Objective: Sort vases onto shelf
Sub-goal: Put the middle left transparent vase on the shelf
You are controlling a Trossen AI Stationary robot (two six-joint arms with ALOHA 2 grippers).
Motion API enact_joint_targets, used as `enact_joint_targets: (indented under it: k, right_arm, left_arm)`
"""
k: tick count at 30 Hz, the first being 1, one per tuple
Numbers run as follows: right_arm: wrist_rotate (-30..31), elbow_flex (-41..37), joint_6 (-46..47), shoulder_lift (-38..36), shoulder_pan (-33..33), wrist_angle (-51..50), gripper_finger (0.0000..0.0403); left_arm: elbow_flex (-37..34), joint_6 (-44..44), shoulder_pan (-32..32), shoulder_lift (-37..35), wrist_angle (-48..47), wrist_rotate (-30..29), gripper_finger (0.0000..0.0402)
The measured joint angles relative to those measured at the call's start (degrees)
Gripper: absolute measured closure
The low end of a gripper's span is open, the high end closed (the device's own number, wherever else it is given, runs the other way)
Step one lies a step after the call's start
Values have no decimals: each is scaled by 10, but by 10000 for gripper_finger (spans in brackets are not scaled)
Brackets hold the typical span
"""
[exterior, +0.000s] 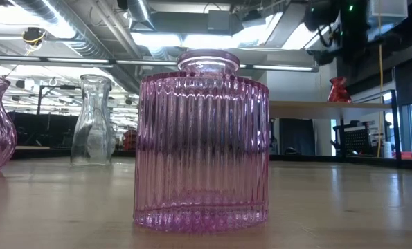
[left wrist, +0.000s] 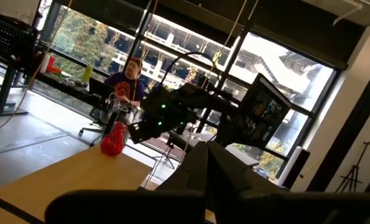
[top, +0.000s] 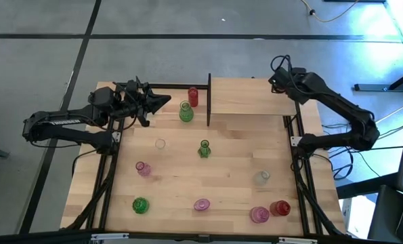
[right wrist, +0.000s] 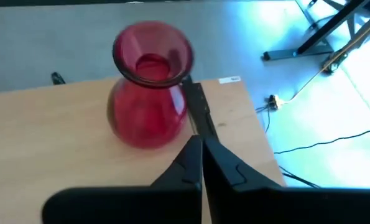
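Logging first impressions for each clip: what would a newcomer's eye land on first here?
First the ribbed pink vase filling the low view, standing on the tabletop among scattered green, pink, red and clear vases. Next, the red vase right in front of the shut right gripper, on the raised shelf at the table's far end. The left gripper, also shut, hovers near a green vase.

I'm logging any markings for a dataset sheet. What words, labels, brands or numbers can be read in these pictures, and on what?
No text can be read in any view.
Small white label at the shelf corner near the red vase: too small and blurred to read.
The vases carry no lettering.
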Motion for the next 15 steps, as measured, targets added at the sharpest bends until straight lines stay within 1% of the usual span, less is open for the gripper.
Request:
enact_joint_targets:
  k: [2,4,8,10,12,15]
  right_arm:
    - [3,30,20,-5,16,-35,403]
    - [11,59,41,-11,47,-61,403]
    - [48,123,48,-29,136,-51,403]
    - [64,150,7,-37,193,-7,403]
    - [67,162,-63,-43,250,72,403]
    - [26,163,-178,-44,327,216,403]
  left_arm:
    - [0,9,0,0,0,0,401]
    - [0,15,0,0,0,0,401]
    - [0,27,0,0,0,0,401]
    - [0,29,0,0,0,-2,401]
    - [0,29,0,0,-1,-2,401]
    - [0,29,1,0,-3,-1,401]
